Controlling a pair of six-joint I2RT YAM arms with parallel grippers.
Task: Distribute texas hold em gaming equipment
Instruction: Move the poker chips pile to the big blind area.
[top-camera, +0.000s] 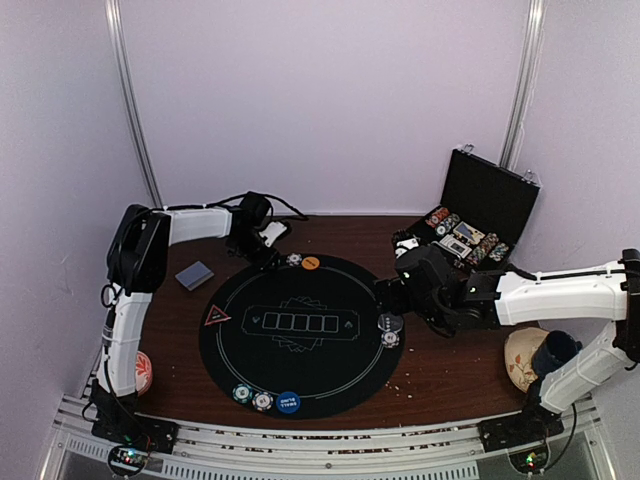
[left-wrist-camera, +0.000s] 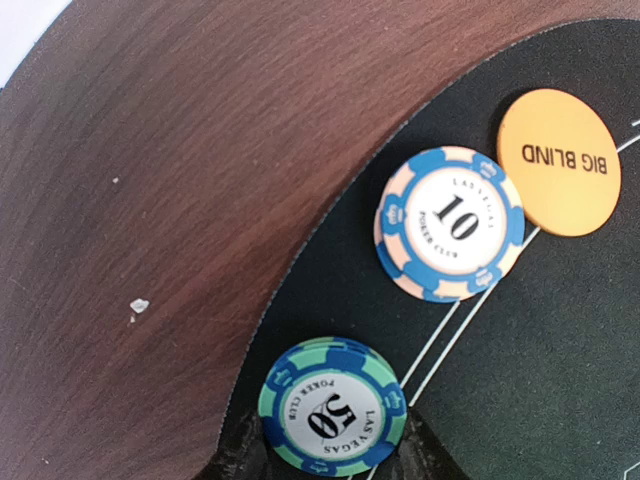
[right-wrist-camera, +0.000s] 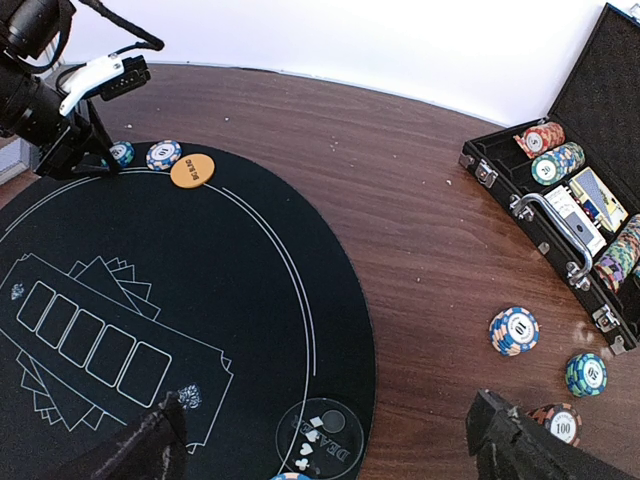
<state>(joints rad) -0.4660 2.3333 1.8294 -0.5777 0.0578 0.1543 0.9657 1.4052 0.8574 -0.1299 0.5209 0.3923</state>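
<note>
My left gripper (left-wrist-camera: 333, 445) is shut on a green-and-blue 50 poker chip (left-wrist-camera: 333, 408) at the far left rim of the round black mat (top-camera: 300, 380). Just beyond it lie a blue-and-cream 10 chip (left-wrist-camera: 450, 222) and the orange Big Blind disc (left-wrist-camera: 560, 162). My right gripper (right-wrist-camera: 325, 425) hangs open over the mat's right edge, above the clear dealer button (right-wrist-camera: 320, 445). Three short stacks of chips (right-wrist-camera: 514, 331) stand on the wood beside it. Grey-blue cards (top-camera: 194, 275), a red triangle marker (top-camera: 217, 317) and a blue disc (top-camera: 288, 402) with two chips (top-camera: 241, 393) also show.
An open black case (top-camera: 475, 225) holding chip stacks and cards stands at the back right. A patterned dish (top-camera: 520, 362) with a dark blue cup (top-camera: 553, 350) sits near the right arm's base. Another patterned dish (top-camera: 143, 370) lies by the left arm's base.
</note>
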